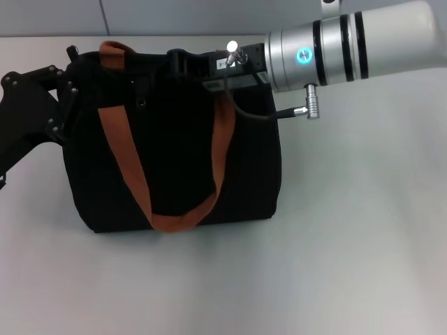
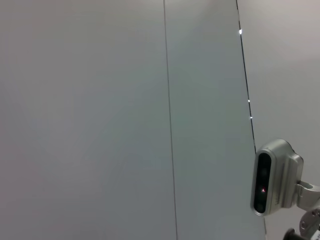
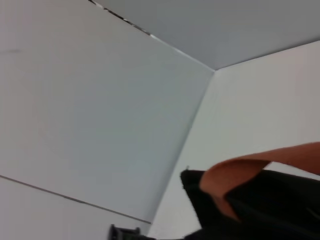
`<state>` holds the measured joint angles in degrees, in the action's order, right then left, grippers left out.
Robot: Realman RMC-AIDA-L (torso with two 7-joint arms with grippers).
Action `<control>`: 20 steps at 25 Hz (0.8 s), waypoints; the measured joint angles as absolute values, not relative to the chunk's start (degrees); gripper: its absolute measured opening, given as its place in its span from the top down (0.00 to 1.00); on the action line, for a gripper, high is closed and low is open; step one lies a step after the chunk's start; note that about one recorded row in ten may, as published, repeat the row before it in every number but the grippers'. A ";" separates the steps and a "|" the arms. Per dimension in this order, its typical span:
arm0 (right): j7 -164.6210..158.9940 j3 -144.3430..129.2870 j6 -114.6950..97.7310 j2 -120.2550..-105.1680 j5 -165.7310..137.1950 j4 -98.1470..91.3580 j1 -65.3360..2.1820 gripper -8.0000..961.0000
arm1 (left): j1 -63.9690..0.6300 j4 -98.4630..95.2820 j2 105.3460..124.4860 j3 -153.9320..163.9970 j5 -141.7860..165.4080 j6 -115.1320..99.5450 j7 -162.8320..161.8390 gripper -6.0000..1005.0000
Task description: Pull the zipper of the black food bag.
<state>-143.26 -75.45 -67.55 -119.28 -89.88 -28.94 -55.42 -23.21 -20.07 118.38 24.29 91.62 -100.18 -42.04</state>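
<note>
Head view: the black food bag (image 1: 174,139) stands on the pale table (image 1: 349,265), orange-brown strap handles (image 1: 133,167) draped over its front. My right gripper (image 1: 185,63) reaches across the bag's top edge; my left gripper (image 1: 66,87) is against the bag's left end. I cannot tell either gripper's finger state, and the zipper is hidden, so progress cannot be judged.

Left wrist view: plain grey wall panels and a silver camera housing (image 2: 272,177); no bag.

Right wrist view: a bag corner and a strap, against the wall (image 3: 100,110).
</note>
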 joint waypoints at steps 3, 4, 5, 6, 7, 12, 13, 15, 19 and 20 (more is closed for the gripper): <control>-146.94 -75.36 -67.22 -119.27 -95.51 -33.04 -54.12 0.99 | -23.19 -20.07 118.39 24.16 91.62 -100.20 -42.04 0.90; -148.62 -75.30 -67.20 -119.26 -97.83 -34.95 -53.56 0.99 | -23.18 -20.07 118.38 24.09 91.62 -100.21 -42.02 0.90; -152.06 -75.16 -67.19 -119.24 -102.38 -38.94 -52.32 0.99 | -23.11 -20.10 118.36 23.76 91.63 -100.22 -42.03 0.89; -152.06 -75.16 -67.19 -119.24 -102.38 -38.94 -52.32 0.99 | -23.11 -20.10 118.36 23.76 91.63 -100.22 -42.03 0.89; -153.79 -74.85 -67.28 -119.23 -104.89 -41.28 -51.48 0.99 | -23.06 -20.18 118.33 23.56 91.63 -100.22 -42.06 0.89; -160.06 -70.96 -69.94 -119.17 -114.63 -51.88 -47.82 0.99 | -23.03 -20.37 118.29 23.04 91.58 -100.08 -42.14 0.89; -161.10 -70.13 -70.67 -119.17 -116.13 -53.75 -47.29 0.99 | -23.03 -20.38 118.28 22.90 91.55 -99.99 -42.13 0.89; -163.35 -67.83 -72.86 -119.16 -119.30 -57.76 -45.89 0.99 | -23.01 -20.40 118.28 22.67 91.48 -99.90 -42.20 0.89; -162.40 -66.60 -74.84 -119.22 -116.78 -58.86 -44.77 0.99 | -23.01 -20.40 118.28 22.67 91.45 -99.83 -42.28 0.88; -160.84 -66.43 -75.33 -119.26 -114.16 -59.05 -44.14 0.99 | -23.01 -20.38 118.29 22.67 91.42 -99.77 -42.26 0.88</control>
